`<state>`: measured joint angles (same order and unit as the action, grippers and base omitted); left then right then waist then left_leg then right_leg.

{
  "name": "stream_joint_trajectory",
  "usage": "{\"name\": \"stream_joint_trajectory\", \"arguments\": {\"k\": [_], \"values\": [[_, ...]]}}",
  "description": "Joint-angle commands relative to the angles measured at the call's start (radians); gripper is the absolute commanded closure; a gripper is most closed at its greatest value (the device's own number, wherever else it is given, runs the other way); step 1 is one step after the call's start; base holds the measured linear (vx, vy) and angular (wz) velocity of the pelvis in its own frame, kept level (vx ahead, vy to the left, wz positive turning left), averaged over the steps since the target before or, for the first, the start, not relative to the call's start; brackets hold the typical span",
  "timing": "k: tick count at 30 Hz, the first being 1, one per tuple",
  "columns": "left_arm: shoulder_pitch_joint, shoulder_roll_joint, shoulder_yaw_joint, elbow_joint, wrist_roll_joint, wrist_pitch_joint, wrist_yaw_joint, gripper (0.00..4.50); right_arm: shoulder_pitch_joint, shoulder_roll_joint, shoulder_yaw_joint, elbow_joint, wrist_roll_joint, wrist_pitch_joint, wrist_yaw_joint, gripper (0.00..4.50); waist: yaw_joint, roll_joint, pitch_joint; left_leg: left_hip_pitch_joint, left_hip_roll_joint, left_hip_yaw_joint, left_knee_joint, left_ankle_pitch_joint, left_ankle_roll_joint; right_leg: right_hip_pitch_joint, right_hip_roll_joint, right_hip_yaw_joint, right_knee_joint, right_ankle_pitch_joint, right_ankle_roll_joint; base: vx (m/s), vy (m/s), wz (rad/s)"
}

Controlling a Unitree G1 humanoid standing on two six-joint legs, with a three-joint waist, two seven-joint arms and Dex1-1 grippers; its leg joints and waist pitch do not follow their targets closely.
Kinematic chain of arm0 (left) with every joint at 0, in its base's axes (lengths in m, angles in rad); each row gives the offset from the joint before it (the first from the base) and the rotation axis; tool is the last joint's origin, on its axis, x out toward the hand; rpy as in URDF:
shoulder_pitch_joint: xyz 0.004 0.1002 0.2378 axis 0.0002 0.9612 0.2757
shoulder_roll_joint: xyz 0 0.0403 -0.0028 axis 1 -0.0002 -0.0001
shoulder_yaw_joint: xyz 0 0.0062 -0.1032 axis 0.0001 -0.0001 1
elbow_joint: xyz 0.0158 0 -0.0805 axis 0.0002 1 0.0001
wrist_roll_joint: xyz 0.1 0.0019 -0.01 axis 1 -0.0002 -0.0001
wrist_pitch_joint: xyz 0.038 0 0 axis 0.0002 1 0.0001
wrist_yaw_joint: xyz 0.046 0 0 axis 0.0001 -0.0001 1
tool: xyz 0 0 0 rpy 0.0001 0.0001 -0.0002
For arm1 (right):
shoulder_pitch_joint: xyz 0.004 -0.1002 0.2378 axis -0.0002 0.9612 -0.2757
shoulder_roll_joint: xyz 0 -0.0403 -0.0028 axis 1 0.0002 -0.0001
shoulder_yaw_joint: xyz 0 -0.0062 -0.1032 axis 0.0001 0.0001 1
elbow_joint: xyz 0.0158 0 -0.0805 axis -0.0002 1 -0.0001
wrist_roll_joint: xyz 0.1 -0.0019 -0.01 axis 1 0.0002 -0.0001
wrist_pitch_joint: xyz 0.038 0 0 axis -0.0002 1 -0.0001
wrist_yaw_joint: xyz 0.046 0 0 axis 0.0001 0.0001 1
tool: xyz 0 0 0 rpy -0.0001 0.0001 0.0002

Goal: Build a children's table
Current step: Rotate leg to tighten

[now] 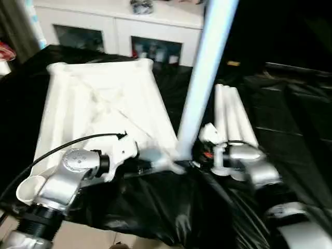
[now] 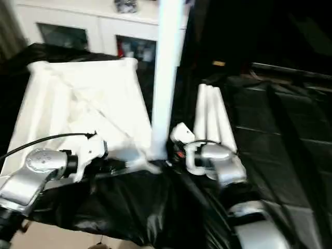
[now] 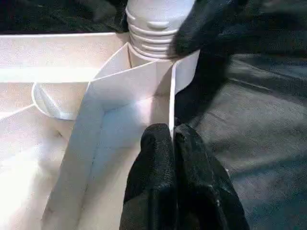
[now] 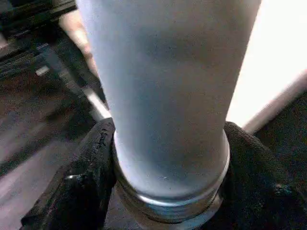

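Note:
The white tabletop (image 1: 98, 98) lies upside down on black sheeting, ribs facing up. One white leg (image 1: 207, 72) stands upright in the near right corner socket, and its threaded base (image 3: 153, 28) shows at the socket's mouth. My right gripper (image 4: 168, 158) is shut on this leg just above the thread, one black finger (image 4: 91, 182) on each side. My left gripper (image 3: 171, 132) is shut on the tabletop's thin edge wall (image 3: 171, 96) close to that corner. Three more white legs (image 1: 233, 114) lie side by side to the right of the tabletop.
Black sheeting (image 1: 290, 119) covers the whole work surface and hangs over the near edge. A white cabinet (image 1: 119, 31) with glass doors stands behind the tabletop. A black cable (image 1: 62, 148) loops over my left forearm.

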<state>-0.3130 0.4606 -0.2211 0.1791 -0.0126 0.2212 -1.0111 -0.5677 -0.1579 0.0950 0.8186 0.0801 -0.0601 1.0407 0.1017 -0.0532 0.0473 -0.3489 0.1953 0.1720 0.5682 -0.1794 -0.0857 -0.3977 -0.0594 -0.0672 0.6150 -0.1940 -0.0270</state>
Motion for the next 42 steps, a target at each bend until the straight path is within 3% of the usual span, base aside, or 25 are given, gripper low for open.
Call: {"name": "stream_joint_trajectory", "arguments": {"k": [1,3,4,5,7,9,10,14,20,25,30,35,40,42], "values": [[-0.023,-0.050,-0.022,0.017,0.017,0.020,0.075,4.50,-0.014,0.056,0.029,0.048,-0.026,-0.007,-0.094,1.73,0.003,0.008,-0.047,0.008,0.041,-0.014,-0.069,-0.271,0.002,0.038,-0.091,0.053,-0.093,-0.403,-0.144,0.000,0.000,0.00],[-0.049,-0.110,-0.014,0.034,0.045,0.044,0.186,4.50,-0.046,0.118,-0.005,0.113,-0.033,-0.003,-0.300,1.73,-0.002,0.008,-0.045,0.007,0.039,-0.015,-0.071,-0.283,-0.003,0.036,-0.090,0.052,-0.095,-0.428,-0.135,0.000,0.000,0.00],[-0.049,-0.110,-0.014,0.034,0.045,0.044,0.186,4.50,-0.046,0.118,-0.005,0.113,-0.033,-0.003,-0.300,1.73,-0.007,0.009,-0.044,0.009,0.038,-0.016,-0.072,-0.291,-0.014,0.033,-0.090,0.051,-0.099,-0.454,-0.128,0.000,0.000,0.00],[-0.060,-0.138,-0.010,0.040,0.060,0.059,0.241,4.50,-0.060,0.146,-0.020,0.140,-0.032,0.005,-0.379,1.73,-0.005,0.009,-0.048,0.010,0.038,-0.018,-0.069,-0.287,-0.013,0.036,-0.093,0.051,-0.100,-0.457,-0.120,0.000,0.000,0.00],[-0.080,-0.193,-0.005,0.046,0.093,0.096,0.348,4.50,-0.084,0.197,-0.026,0.179,-0.058,-0.002,-0.522,1.73,-0.009,0.010,-0.047,0.010,0.039,-0.016,-0.070,-0.285,-0.013,0.030,-0.089,0.052,-0.098,-0.429,-0.125,0.000,0.000,0.00],[-0.085,-0.217,-0.001,0.047,0.099,0.109,0.383,4.50,-0.090,0.216,-0.028,0.188,-0.064,-0.009,-0.549,1.73,-0.007,0.008,-0.050,0.010,0.038,-0.016,-0.068,-0.279,-0.012,0.033,-0.090,0.052,-0.097,-0.411,-0.126,0.000,0.000,0.00],[-0.086,-0.240,-0.003,0.043,0.099,0.114,0.401,4.50,-0.095,0.233,-0.027,0.194,-0.070,-0.024,-0.566,1.18,-0.007,0.007,-0.050,0.007,0.038,-0.013,-0.068,-0.268,-0.007,0.032,-0.087,0.053,-0.093,-0.369,-0.131,0.000,0.000,0.00],[-0.073,-0.259,-0.022,0.026,0.090,0.107,0.378,4.50,-0.098,0.248,-0.020,0.199,-0.074,-0.050,-0.550,0.86,-0.004,0.006,-0.054,0.001,0.037,-0.011,-0.066,-0.233,0.013,0.037,-0.087,0.054,-0.084,-0.285,-0.144,0.000,0.000,0.00],[-0.043,-0.209,-0.047,-0.009,0.060,0.074,0.264,4.50,-0.106,0.206,-0.013,0.199,-0.070,-0.088,-0.487,0.28,-0.005,0.011,-0.057,-0.002,0.038,-0.008,-0.062,-0.180,0.036,0.044,-0.083,0.052,-0.071,-0.163,-0.184,0.000,0.000,0.00],[-0.024,-0.130,-0.052,-0.020,0.036,0.053,0.143,4.50,-0.108,0.127,-0.012,0.189,-0.083,-0.111,-0.393,0.28,-0.003,0.012,-0.055,0.000,0.038,-0.010,-0.064,-0.202,0.036,0.046,-0.087,0.053,-0.075,-0.204,-0.185,0.000,0.000,0.00],[-0.018,-0.059,-0.047,-0.009,0.013,0.022,0.038,4.50,-0.096,0.048,-0.016,0.146,-0.050,-0.124,-0.208,0.28,-0.001,0.014,-0.057,0.001,0.040,-0.009,-0.062,-0.185,0.045,0.046,-0.082,0.053,-0.066,-0.133,-0.207,0.000,0.000,0.00],[-0.019,-0.012,-0.042,0.002,-0.015,0.002,-0.043,4.50,-0.051,-0.032,0.022,0.042,0.003,-0.092,0.042,0.28,0.009,0.011,-0.058,-0.001,0.041,-0.006,-0.057,-0.150,0.073,0.052,-0.082,0.052,-0.059,-0.075,-0.221,0.000,0.000,0.00],[-0.019,0.029,-0.046,0.005,-0.040,0.003,-0.116,4.50,-0.034,-0.076,0.049,0.009,0.011,-0.092,0.154,0.52,0.018,0.013,-0.056,0.000,0.042,-0.004,-0.057,-0.171,0.065,0.050,-0.080,0.050,-0.063,-0.119,-0.223,0.000,0.000,0.00],[-0.020,0.052,-0.052,0.002,-0.057,0.004,-0.162,4.50,-0.023,-0.094,0.065,-0.013,0.007,-0.076,0.232,0.83,0.019,0.012,-0.056,0.001,0.042,-0.004,-0.056,-0.181,0.062,0.050,-0.081,0.050,-0.064,-0.141,-0.219,0.000,0.000,0.00]]}}
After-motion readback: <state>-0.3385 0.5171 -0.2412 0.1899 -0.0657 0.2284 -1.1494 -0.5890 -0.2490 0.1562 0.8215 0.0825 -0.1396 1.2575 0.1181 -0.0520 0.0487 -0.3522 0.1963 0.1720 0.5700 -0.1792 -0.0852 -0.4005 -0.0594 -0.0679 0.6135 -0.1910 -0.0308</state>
